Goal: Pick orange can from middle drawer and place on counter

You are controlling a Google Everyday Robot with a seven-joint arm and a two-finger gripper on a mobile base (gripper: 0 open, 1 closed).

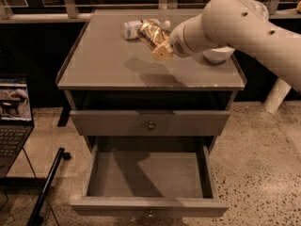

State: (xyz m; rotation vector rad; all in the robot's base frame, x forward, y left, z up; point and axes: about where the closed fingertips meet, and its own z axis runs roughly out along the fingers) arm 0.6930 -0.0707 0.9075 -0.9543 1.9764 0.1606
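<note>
My gripper (pixel 154 40) is shut on the orange can (pixel 148 30) and holds it tilted a little above the back middle of the counter (pixel 108 65). The can is shiny brownish-orange with pale patches; one pale finger (pixel 162 53) shows at its lower end. The can's shadow falls on the counter just below it. The middle drawer (pixel 148 206) is pulled fully open at the bottom of the cabinet, and its inside shows nothing in it. The drawer above it (pixel 113 123) is shut.
A white-labelled plastic bottle (pixel 131 29) lies on the counter just behind the can, to its left. A white bowl (pixel 217 56) sits at the counter's right, partly behind my arm. An open laptop (pixel 13 119) and a black pole (pixel 46 190) stand left of the cabinet.
</note>
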